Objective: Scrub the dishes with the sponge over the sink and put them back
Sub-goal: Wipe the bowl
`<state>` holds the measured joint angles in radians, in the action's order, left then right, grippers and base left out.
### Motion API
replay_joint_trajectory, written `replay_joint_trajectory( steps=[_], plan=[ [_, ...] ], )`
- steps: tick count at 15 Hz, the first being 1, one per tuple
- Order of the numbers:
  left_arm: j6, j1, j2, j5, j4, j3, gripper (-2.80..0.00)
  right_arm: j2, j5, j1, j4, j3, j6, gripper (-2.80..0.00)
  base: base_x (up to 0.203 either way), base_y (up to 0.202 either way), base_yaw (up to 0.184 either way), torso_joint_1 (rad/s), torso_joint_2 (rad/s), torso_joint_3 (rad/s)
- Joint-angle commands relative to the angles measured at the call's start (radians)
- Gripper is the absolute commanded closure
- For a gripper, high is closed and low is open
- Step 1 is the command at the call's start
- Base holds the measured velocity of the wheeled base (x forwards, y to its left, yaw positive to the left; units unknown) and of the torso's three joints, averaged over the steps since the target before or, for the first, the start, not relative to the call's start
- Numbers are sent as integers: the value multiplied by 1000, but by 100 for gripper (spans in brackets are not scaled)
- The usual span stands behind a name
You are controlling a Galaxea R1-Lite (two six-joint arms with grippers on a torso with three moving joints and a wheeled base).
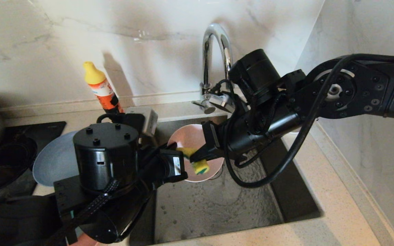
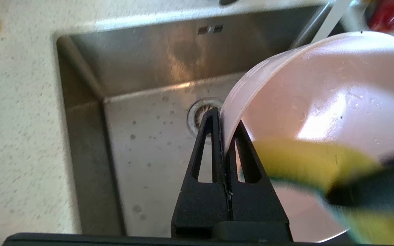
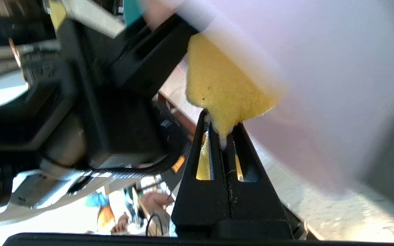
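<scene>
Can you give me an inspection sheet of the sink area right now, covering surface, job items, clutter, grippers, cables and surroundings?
Surface: speckled beige stone countertop around the square brushed steel sink, whose floor is wet and spotted.
Job's things: pale pink bowl held tilted above the sink; yellow sponge with green layer against its inside; grey-blue plate on the counter to the left.
Clutter: orange bottle with yellow cap by the wall.
Grippers: left gripper shut on the bowl's rim; right gripper shut on the sponge.
Cables: black cable loops from the right arm over the sink.
Surroundings: chrome gooseneck faucet, marble-look wall, black cooktop at left.
</scene>
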<state>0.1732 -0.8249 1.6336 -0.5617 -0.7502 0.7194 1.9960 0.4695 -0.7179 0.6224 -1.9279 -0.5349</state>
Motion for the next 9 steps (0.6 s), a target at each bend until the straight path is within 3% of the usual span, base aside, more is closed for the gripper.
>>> replay_joint_trajectory(
  steps=[1, 9],
  plan=[
    [0, 1, 2, -4, -32, -12, 0, -6, 3, 23, 3, -7, -2, 0, 0, 0, 0, 0, 0, 0],
    [2, 1, 8, -6, -38, -17, 0, -106, 4, 76, 109, 1, -2, 0, 0, 0, 0, 0, 0, 0]
  ],
)
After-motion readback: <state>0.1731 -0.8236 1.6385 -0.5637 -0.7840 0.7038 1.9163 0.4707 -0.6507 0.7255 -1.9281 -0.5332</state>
